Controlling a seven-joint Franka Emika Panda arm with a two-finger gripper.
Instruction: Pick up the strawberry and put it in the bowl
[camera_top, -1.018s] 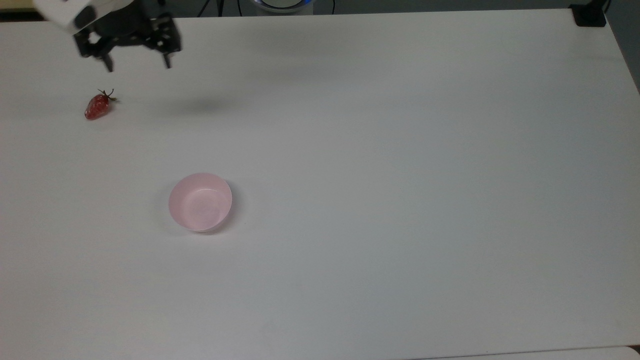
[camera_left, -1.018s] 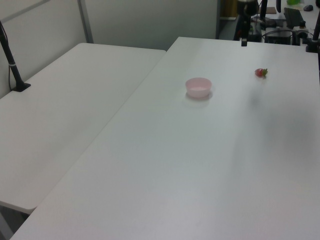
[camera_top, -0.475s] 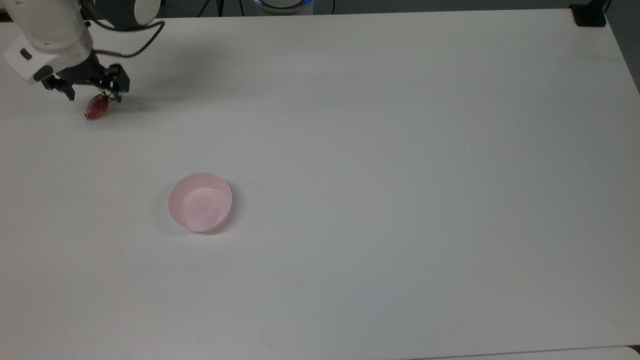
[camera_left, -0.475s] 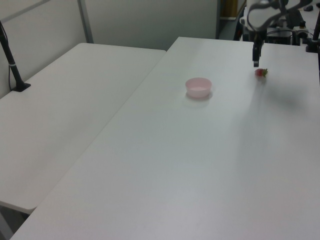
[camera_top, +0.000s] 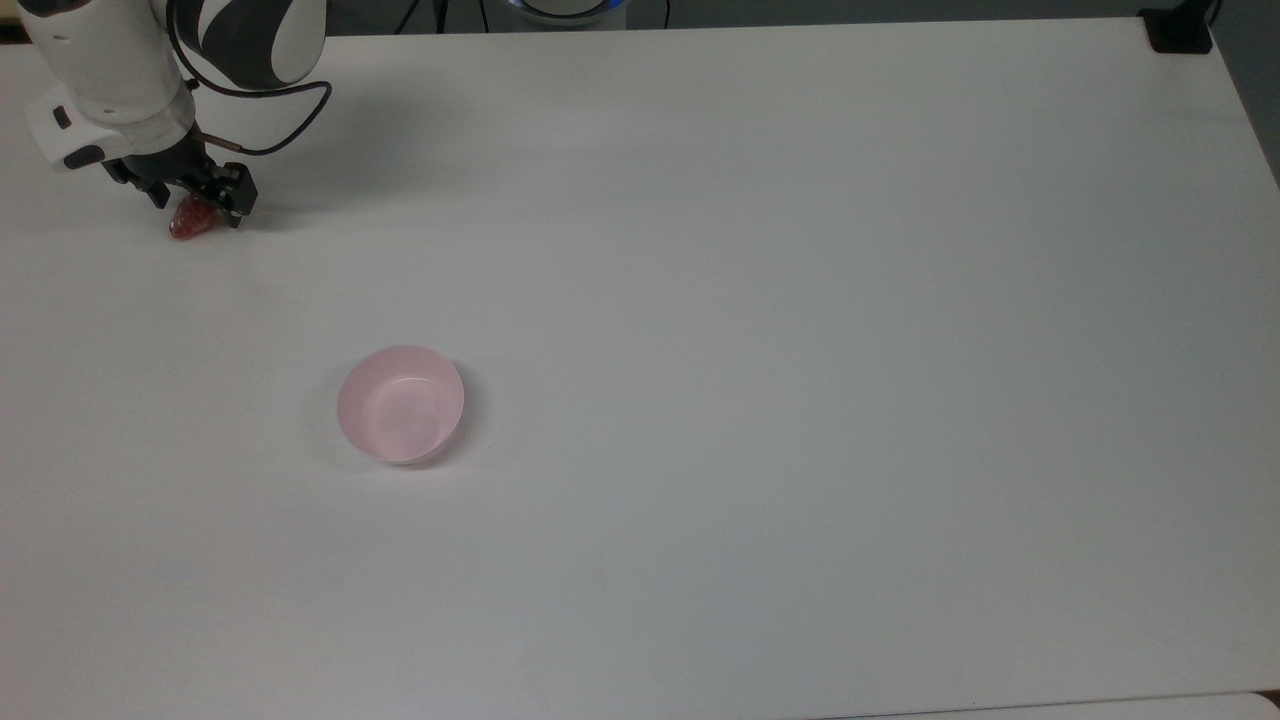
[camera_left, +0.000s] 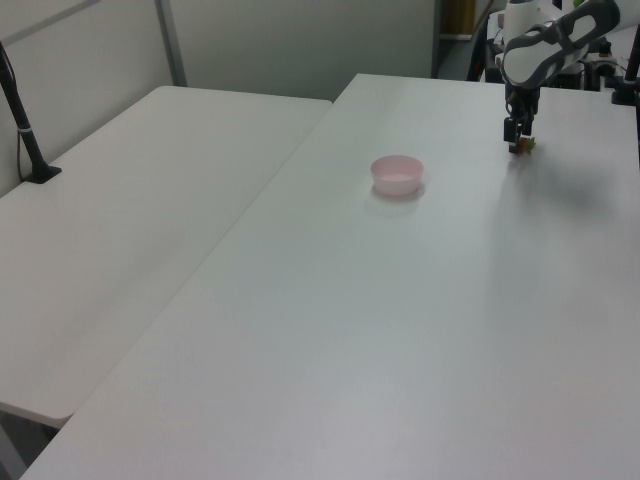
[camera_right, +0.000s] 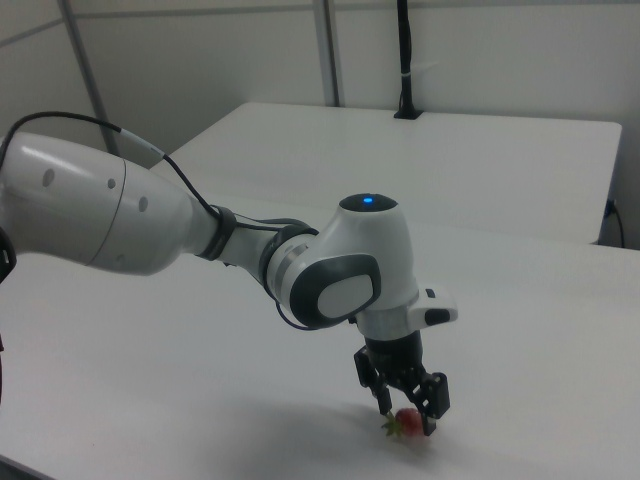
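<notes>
Two fingers astride strawberry, bowl apart

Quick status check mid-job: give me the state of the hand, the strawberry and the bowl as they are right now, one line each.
hand: open, lowered to the table, fingers on either side of the strawberry.
strawberry: lying on the white table, between the fingers, not lifted.
bowl: upright, empty, standing apart from the strawberry toward the top view's lower right.

strawberry red | bowl pale pink | claw black
</notes>
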